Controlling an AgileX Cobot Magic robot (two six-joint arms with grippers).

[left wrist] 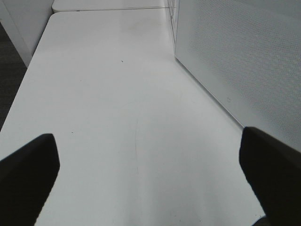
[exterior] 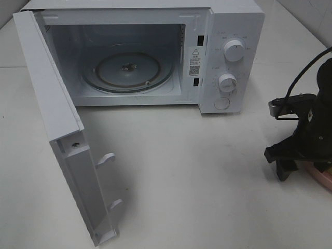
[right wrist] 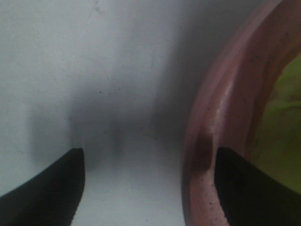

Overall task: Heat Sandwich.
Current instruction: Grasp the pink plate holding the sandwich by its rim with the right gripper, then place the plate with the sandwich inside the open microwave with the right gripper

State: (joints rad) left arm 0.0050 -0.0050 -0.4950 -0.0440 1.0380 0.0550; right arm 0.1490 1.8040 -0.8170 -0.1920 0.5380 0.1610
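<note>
The sandwich (right wrist: 282, 127) shows only in the right wrist view, as a yellowish-green patch lying in the round pink plate (right wrist: 207, 122). My right gripper (right wrist: 148, 157) stands open astride the plate's rim, one finger inside the plate and the other over the bare table. In the exterior view this gripper (exterior: 298, 166) hangs low at the far right edge, over the pink plate (exterior: 322, 177), and the sandwich is hidden there. My left gripper (left wrist: 148, 165) is wide open over bare table with nothing between its fingers; it is out of the exterior view.
The white microwave (exterior: 233, 31) stands at the back with its door (exterior: 52, 119) swung wide open to the left. The glass turntable (exterior: 127, 70) inside carries nothing. The door's perforated outer face (left wrist: 244, 61) runs close beside my left gripper.
</note>
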